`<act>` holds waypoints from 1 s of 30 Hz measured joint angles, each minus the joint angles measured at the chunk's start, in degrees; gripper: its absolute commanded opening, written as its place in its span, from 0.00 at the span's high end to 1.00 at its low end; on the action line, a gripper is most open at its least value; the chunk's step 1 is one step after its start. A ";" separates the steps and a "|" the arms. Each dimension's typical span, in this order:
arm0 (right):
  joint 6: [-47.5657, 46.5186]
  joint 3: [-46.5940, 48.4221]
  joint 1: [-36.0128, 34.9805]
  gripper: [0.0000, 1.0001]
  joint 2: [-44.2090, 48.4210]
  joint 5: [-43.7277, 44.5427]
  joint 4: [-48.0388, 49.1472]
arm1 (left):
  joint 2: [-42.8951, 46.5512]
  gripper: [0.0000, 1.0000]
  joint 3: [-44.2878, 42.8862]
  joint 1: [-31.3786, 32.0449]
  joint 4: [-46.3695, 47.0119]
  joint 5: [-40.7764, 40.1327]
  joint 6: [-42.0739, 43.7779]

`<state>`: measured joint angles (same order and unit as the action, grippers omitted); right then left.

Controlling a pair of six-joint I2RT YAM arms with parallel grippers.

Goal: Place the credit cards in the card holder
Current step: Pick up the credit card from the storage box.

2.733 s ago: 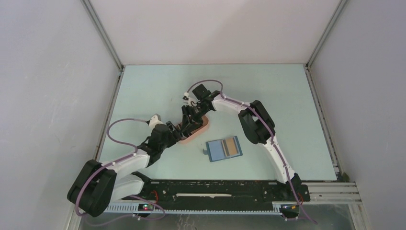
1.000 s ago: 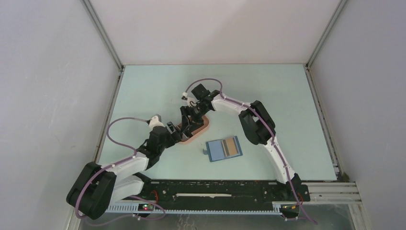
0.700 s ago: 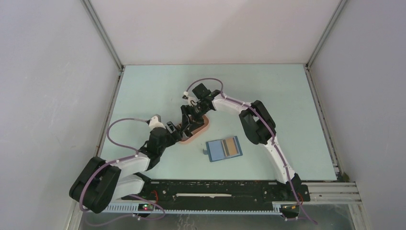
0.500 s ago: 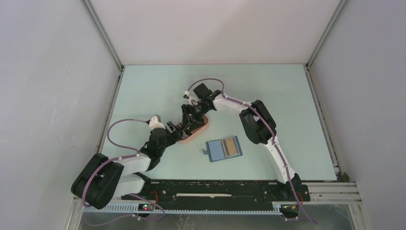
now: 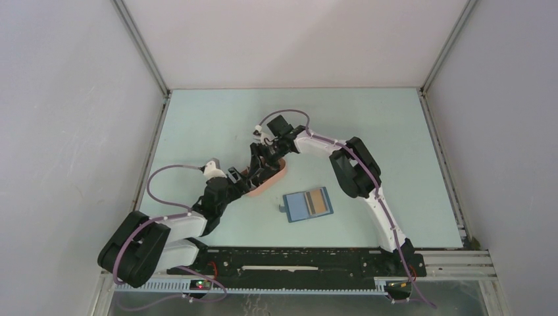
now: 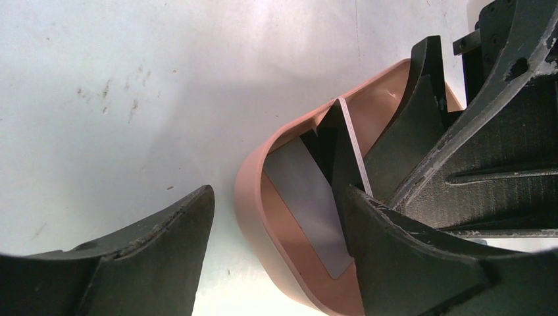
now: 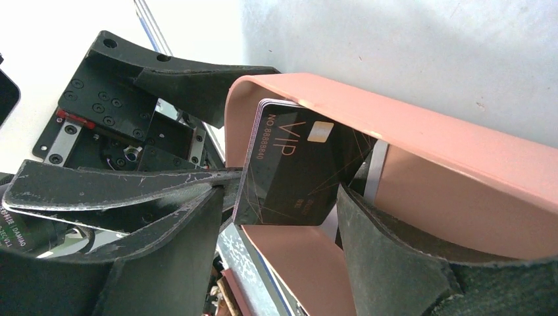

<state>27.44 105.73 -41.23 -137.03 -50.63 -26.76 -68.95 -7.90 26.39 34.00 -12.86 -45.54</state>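
The blue card holder [image 5: 299, 207] lies open on the table with a tan-orange card [image 5: 318, 201] on its right half. A pink oval tray [image 5: 279, 172] holds the other cards. In the right wrist view a black VIP card [image 7: 296, 164] stands tilted against the tray wall [image 7: 428, 131], in front of a thin stack. My right gripper [image 7: 281, 197] is open, a finger on each side of the black card. My left gripper [image 6: 276, 197] is open astride the tray's near rim [image 6: 247, 197], above a grey card [image 6: 306, 194] lying flat.
Both grippers [image 5: 245, 179] [image 5: 258, 166] crowd the same small tray, fingers close together. More cards [image 7: 263, 276] lie below the black one. The wallet's small tab [image 5: 282, 209] points left. Grey walls enclose the pale green table [image 5: 395, 145].
The left arm has drawn back slightly toward its base, its gripper still at the tray. The right wrist has stayed in place. The wallet has not moved.
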 measured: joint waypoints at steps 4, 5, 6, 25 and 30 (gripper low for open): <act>0.02 -0.74 -0.02 0.26 0.57 0.57 -0.09 | 0.50 0.19 0.09 0.35 -0.46 0.00 0.09; 0.02 -0.87 -0.02 0.26 0.68 0.61 -0.15 | 0.70 0.19 0.09 0.50 -0.70 -0.02 0.11; 0.02 -1.07 -0.02 0.26 0.79 0.59 -0.15 | 0.92 0.19 0.09 0.61 -0.98 -0.02 0.13; -0.31 -2.08 -0.90 0.23 2.80 6.54 -3.08 | 1.03 0.18 0.76 1.77 -0.55 -0.66 1.62; -0.17 -2.08 -0.61 0.23 2.80 6.71 -3.04 | -0.70 0.17 0.76 1.77 1.97 -0.70 2.10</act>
<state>27.27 103.66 -41.85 -134.23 -43.92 -29.80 -69.65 -7.14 28.16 35.97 -13.56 -43.44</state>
